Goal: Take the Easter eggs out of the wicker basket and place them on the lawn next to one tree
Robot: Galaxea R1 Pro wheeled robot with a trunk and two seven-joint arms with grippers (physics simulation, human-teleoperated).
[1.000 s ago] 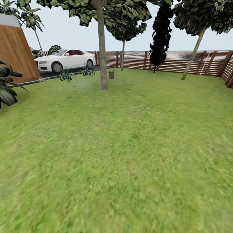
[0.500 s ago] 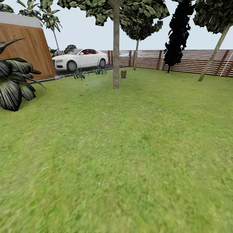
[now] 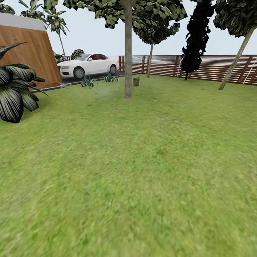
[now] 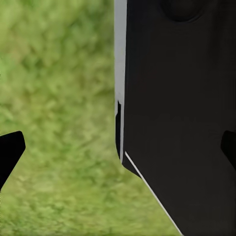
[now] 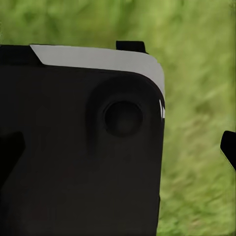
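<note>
On my head camera, going from the left: a dark broad-leaved plant (image 3: 14,92) sits at the edge of the lawn (image 3: 142,171), with a wooden wall (image 3: 30,55) behind it. Further along is a white car (image 3: 88,65) on a dark driveway (image 3: 92,76), with two small spiky plants (image 3: 87,82) at the grass border in front of it. Next comes the tree (image 3: 128,53), its straight trunk rising from the grass near the far side of the lawn. Just beyond and right of its base stands a small brown pot-like thing (image 3: 136,81); it is too small for me to say what it is. Behind it runs a slatted fence (image 3: 207,67), with a thinner trunk (image 3: 150,61) before it, then a very dark tree (image 3: 194,39), then a leaning trunk (image 3: 237,57) at the far right. I see grass over the whole near ground.

On my left wrist camera, a fingertip (image 4: 10,150) shows at one edge and another at the opposite edge, so the left gripper (image 4: 118,150) is spread wide, with a dark body panel (image 4: 182,123) and grass beyond. On my right wrist camera, the right gripper (image 5: 118,147) likewise has its fingertips (image 5: 228,147) far apart, holding nothing, in front of a dark panel (image 5: 78,147) above grass.
</note>
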